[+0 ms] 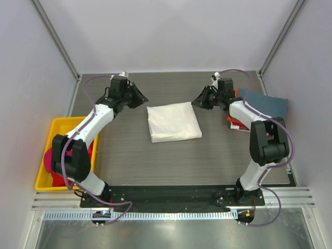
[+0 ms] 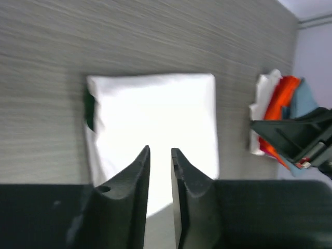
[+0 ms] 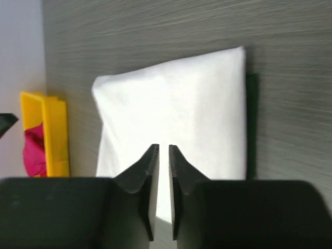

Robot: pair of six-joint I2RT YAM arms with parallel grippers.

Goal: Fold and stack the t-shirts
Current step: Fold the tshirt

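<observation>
A cream-white t-shirt [image 1: 174, 122] lies folded into a flat square at the table's middle; a dark green edge [image 2: 90, 106] peeks out at one side. My left gripper [image 1: 141, 97] hovers off its far left corner, jaws a narrow gap apart and empty [image 2: 161, 149]. Off the far right corner my right gripper [image 1: 198, 101] hangs the same way, empty, with a thinner gap [image 3: 164, 147]. A stack of folded shirts sits at the right, slate-blue [image 1: 267, 106] over orange-red [image 1: 236, 124]. A red-magenta shirt [image 1: 52, 161] lies bunched in the bin.
A yellow plastic bin [image 1: 56, 127] stands at the left table edge beside the left arm. Grey walls and metal frame posts close in the table's back and sides. The right arm's elbow [image 1: 267, 140] rises near the shirt stack.
</observation>
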